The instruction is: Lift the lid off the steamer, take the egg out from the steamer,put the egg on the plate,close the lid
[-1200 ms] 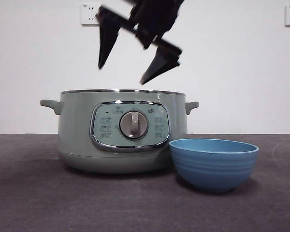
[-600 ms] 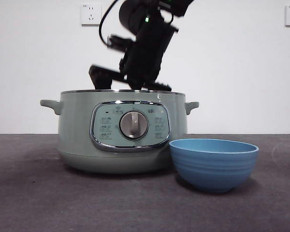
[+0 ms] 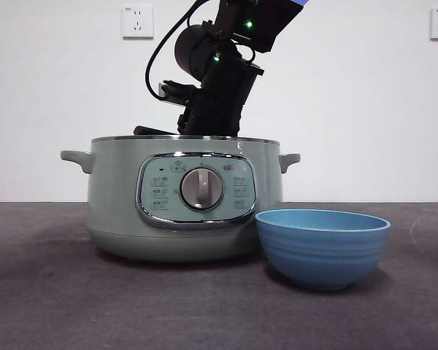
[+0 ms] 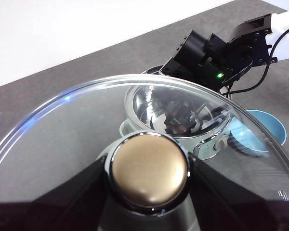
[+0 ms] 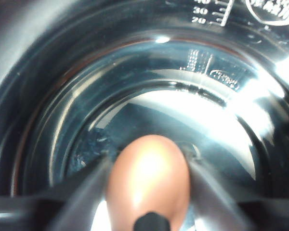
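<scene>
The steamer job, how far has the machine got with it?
The lid is already off, held aloft by its knob in the left pincer. The right pincer is down inside the steamer, its jaws either side of the egg. Still to do: put the egg into the blue bowl and close the lid.

Steamer [image 3: 182, 208]: sage-green, uncovered, upright at frame centre. Egg [image 5: 149, 180]: brown, inside the steel pot, lower centre of the right wrist view. Lid [image 4: 72, 139]: clear glass, held apart from the steamer. Plate [image 3: 323, 246]: blue, deep, seen just right of the steamer.
</scene>
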